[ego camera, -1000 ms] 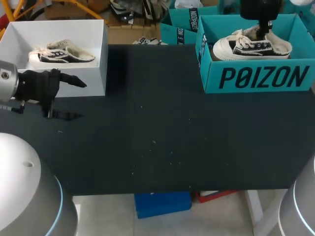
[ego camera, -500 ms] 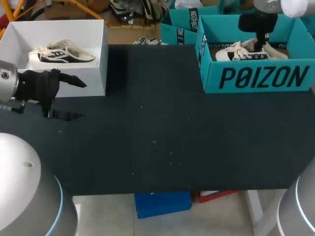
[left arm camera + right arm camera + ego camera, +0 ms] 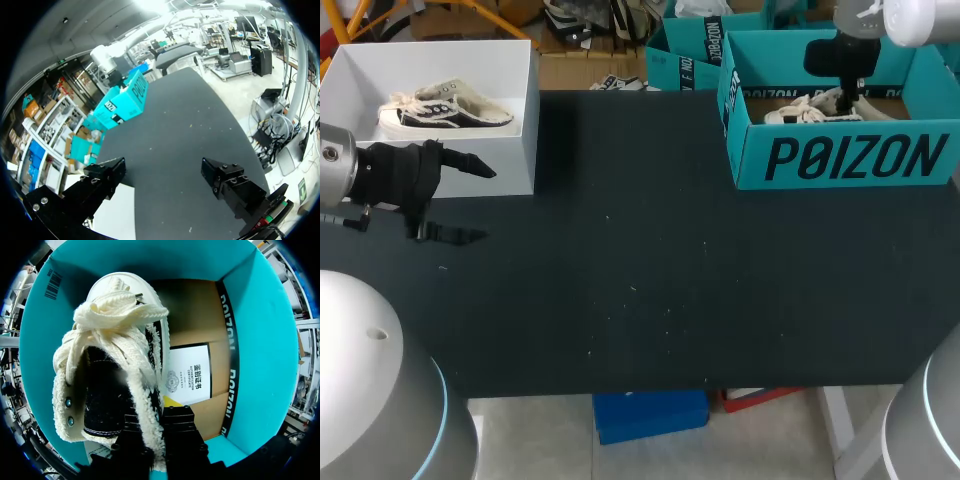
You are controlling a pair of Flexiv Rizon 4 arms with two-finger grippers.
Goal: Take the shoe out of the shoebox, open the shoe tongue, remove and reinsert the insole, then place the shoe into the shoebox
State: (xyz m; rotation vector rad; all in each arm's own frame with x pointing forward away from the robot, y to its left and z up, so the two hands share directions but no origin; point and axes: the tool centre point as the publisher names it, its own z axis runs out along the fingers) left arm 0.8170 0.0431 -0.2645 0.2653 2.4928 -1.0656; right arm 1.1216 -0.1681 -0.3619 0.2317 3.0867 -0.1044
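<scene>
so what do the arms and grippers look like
The left arm and right arm are rounded silver-grey shells, each with a thin light-blue ring at a joint. The left gripper and right gripper are black and blocky; small screws show on the left one's fingers.

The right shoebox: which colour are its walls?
Shoebox walls: teal, best in right wrist view.

Inside the teal shoebox (image 3: 250, 340), a black sneaker (image 3: 107, 390) with cream fleece trim lies beside a white card (image 3: 190, 375). The right gripper (image 3: 155, 427) seems to pinch the sneaker's fleecy collar edge, its fingertips mostly hidden.
</scene>
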